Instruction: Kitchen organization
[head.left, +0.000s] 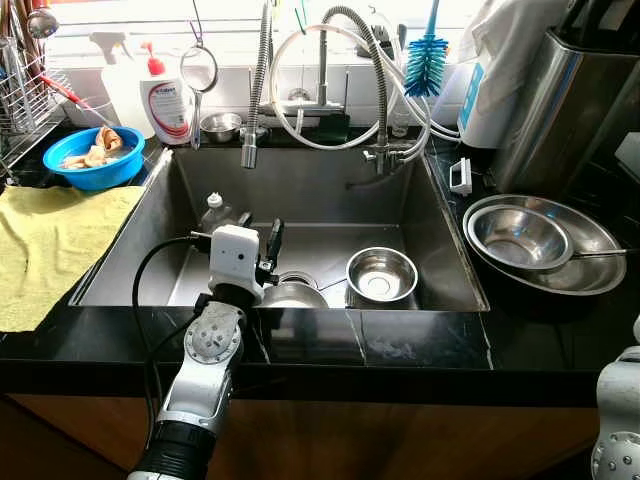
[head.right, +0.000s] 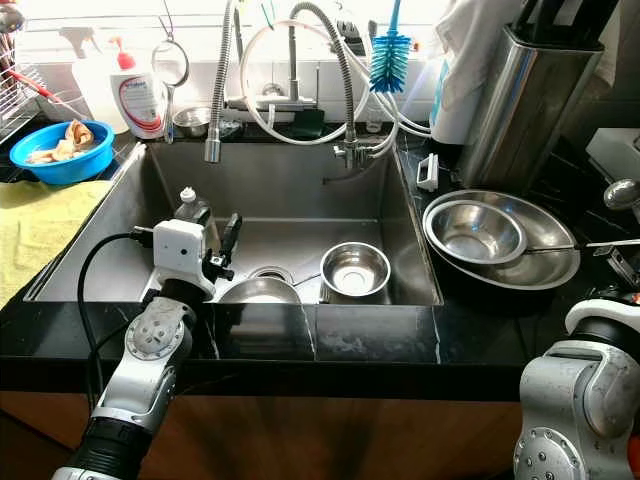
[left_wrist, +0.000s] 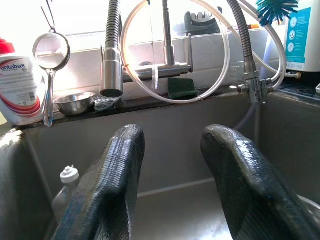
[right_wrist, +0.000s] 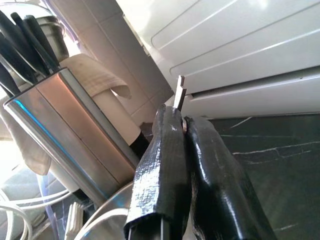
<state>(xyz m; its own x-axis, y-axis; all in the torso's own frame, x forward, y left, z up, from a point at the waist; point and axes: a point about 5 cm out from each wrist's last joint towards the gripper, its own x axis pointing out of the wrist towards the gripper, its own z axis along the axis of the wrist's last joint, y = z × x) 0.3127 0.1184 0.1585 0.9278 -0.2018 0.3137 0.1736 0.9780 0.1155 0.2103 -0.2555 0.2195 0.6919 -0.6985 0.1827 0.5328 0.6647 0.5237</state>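
My left gripper (head.left: 258, 232) reaches over the front rim of the steel sink (head.left: 440, 240), open, with nothing between its fingers (left_wrist: 115, 175). Below it on the sink floor lies a steel bowl (head.left: 293, 295), partly hidden by the wrist. A second steel bowl (head.left: 381, 274) sits to its right, and a small clear bottle (head.left: 214, 212) stands at the left. On the right counter, a smaller steel bowl (head.left: 520, 238) rests inside a wide one (head.left: 595, 262). My right gripper (right_wrist: 182, 120) is shut on a thin flat metal utensil handle (right_wrist: 180, 92) near those bowls.
A spring faucet (head.left: 250, 150) hangs over the sink. A knife block (head.left: 580, 100) stands at the back right. On the left are a yellow cloth (head.left: 50, 240), a blue bowl (head.left: 95, 158) and a soap bottle (head.left: 168, 100). A strainer (head.left: 198, 70) and a blue brush (head.left: 426, 60) hang behind.
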